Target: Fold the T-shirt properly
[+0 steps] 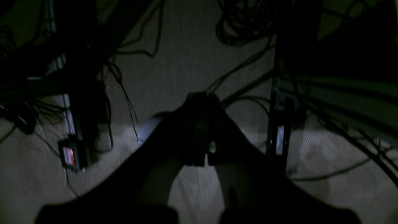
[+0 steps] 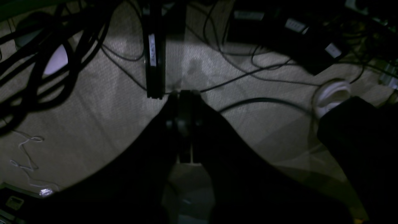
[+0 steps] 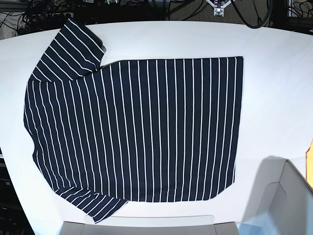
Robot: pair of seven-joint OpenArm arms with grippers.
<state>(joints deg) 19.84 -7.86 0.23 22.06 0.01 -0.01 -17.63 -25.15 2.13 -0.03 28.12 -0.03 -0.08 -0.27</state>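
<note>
Covering most of the white surface [image 3: 274, 98], the striped dark T-shirt [image 3: 146, 127] lies spread sideways, 1 sleeve angled out at the upper left, 1 crumpled at the lower left; over cable-strewn floor [image 1: 133, 174], the left pincer [image 1: 200, 96] and right pincer [image 2: 185, 93] are both clenched

Looks like soft, matt cloth on the striped T-shirt [image 3: 146, 132]; smooth and white on the tabletop [image 3: 274, 98].
</note>
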